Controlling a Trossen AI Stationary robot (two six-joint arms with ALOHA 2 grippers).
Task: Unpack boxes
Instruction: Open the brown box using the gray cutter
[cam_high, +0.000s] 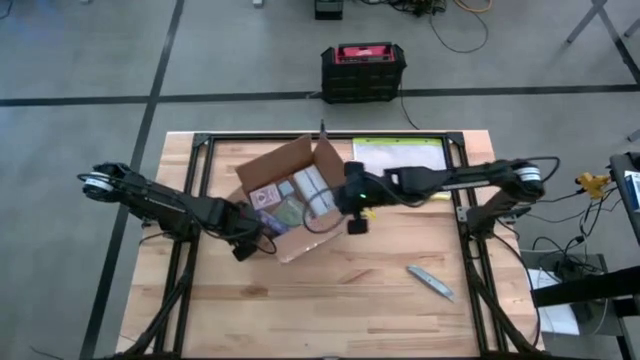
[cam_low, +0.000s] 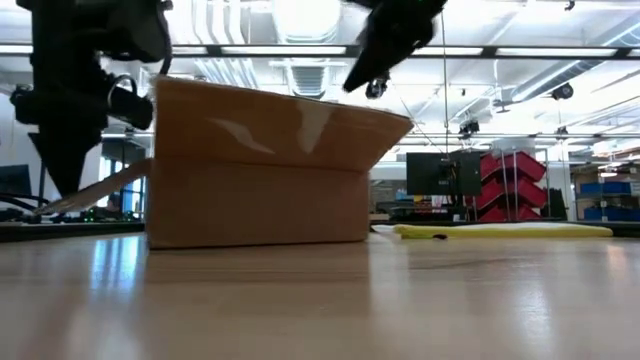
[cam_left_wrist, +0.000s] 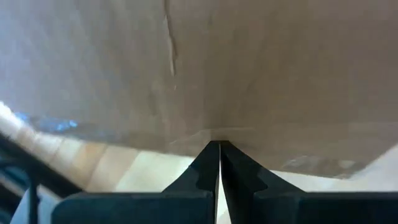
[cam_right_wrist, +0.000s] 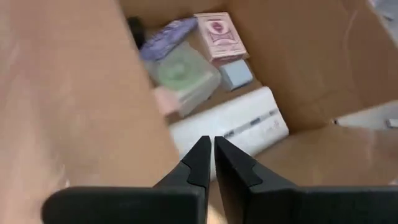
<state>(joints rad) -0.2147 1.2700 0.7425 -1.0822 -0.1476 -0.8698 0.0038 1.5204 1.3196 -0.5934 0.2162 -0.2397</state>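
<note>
On the table, open carton (cam_high: 285, 200), long axis diagonal, flaps spread upward

Bright overhead ceiling lights; glare on carton (cam_low: 260, 170) tape; wrist views blurred.

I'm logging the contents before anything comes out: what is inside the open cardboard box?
Inside the cardboard box lie a white packet, a pink carton, a pale green packet and a purple packet. Anything beneath them, or under the near flap, is covered.

Brown cardboard box (cam_high: 285, 195) holds a pink patterned packet (cam_right_wrist: 217, 36), pale green packet (cam_right_wrist: 183, 71), white package (cam_right_wrist: 233, 124).
</note>
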